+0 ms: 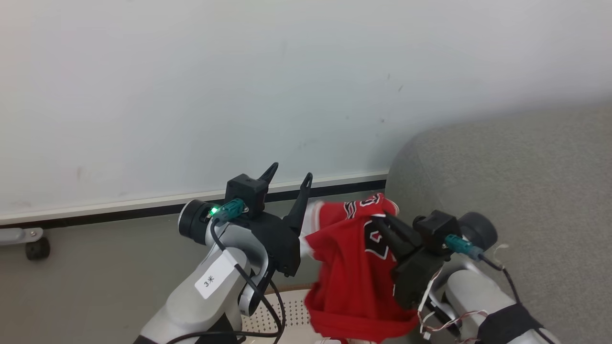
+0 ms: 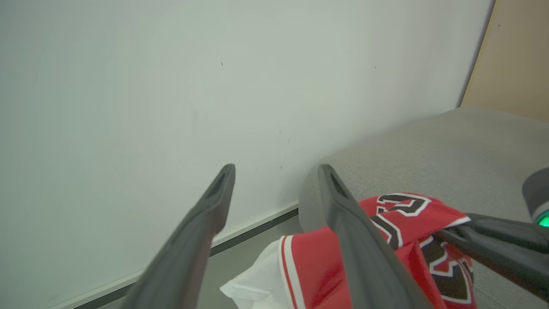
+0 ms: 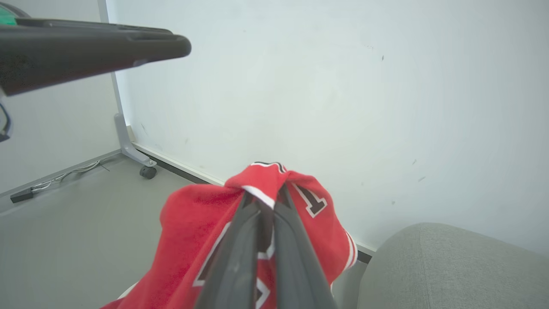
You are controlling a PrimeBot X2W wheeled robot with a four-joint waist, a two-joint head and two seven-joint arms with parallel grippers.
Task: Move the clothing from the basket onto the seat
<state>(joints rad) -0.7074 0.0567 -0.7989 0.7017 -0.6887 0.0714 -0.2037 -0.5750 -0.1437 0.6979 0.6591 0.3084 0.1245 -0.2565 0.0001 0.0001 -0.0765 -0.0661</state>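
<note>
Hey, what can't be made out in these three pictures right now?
Basket contents: head view, hidden by the left arm and hanging jersey, cut by the bottom edge.
Jersey lettering: all views, folds and the shut right pincer cover parts.
Seat extent: head view, cut by the right edge.

**Backdrop behind the work area**

I see a big white board (image 1: 239, 95) across the back, with a pale lower rail and a black strip (image 1: 344, 187) under it. The grey leg (image 3: 122, 137) of a separate panel at the left ends in a small black wheel (image 3: 148, 172) on the grey floor (image 1: 95, 272). Thin cables (image 3: 68, 171) lie along the floor. A tan panel (image 2: 510, 56) stands beside the board.
</note>
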